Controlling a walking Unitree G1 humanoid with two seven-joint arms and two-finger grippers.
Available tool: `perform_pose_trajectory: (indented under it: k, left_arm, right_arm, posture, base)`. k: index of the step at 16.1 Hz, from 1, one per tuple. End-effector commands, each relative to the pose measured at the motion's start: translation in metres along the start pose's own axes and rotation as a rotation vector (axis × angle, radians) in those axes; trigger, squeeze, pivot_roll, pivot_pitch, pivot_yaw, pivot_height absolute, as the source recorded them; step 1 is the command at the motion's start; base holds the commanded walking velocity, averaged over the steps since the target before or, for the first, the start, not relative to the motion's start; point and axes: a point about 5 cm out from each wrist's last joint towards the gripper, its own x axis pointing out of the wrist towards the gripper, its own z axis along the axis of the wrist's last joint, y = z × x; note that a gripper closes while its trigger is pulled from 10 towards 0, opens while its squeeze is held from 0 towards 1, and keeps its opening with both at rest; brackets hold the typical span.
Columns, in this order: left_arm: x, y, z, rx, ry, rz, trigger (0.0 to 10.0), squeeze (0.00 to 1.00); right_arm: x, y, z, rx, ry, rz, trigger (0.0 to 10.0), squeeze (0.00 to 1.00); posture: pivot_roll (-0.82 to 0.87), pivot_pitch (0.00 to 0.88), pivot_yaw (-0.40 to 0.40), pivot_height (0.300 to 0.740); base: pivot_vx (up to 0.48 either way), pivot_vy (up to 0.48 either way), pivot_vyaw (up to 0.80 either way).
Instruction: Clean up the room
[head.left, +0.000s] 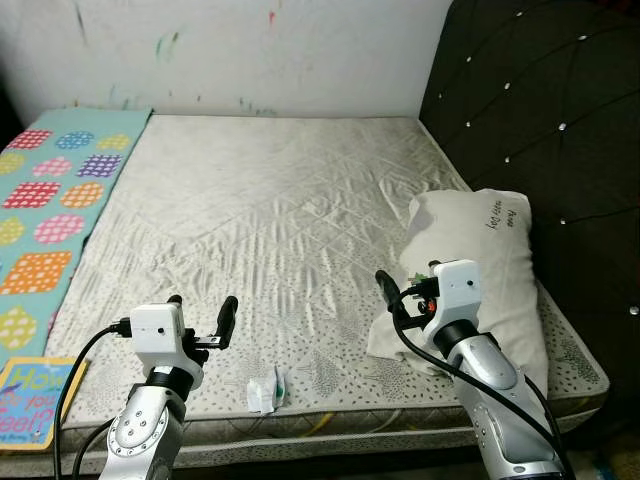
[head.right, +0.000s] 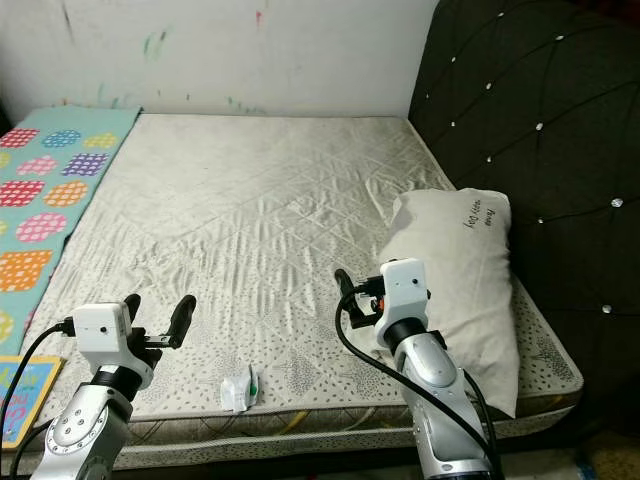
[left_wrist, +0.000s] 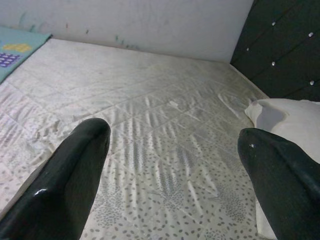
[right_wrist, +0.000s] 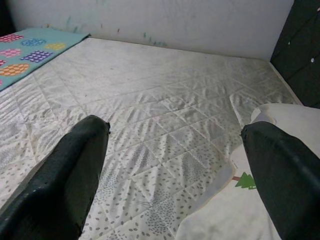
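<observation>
Pillow (head.left: 480, 270) lies on the mattress's (head.left: 270, 210) right, wrapper (head.left: 266, 390) at front.

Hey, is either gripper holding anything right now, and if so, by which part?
Nothing is held. The left gripper and the right gripper both hover open over the mattress, with only bare bedding between the left one's fingers and the pillow's edge also in view between the right one's.

light: even, soft | shadows: faint | glare: none | focus: sharp, fingers (left_wrist: 65, 190) blurred
</observation>
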Motion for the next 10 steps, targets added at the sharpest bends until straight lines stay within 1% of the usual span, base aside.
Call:
perform_pose_trajectory:
  k: [1, 10]
  left_arm:
    - [0.0005, 0.0005, -0.0001, 0.01, 0.005, -0.006, 10.0, 0.0]
    - [0.0005, 0.0005, -0.0001, 0.01, 0.005, -0.006, 10.0, 0.0]
  right_arm:
    - [0.001, -0.0006, 0.0071, -0.012, -0.02, -0.002, 10.0, 0.0]
    - [0.001, -0.0006, 0.0071, -0.012, -0.02, -0.002, 10.0, 0.0]
  posture:
    - [-0.08, 0.0, -0.073, 0.74]
    - [-0.08, 0.0, -0.073, 0.74]
  base:
    - [0.0, 0.0, 0.0]
    - [0.0, 0.0, 0.0]
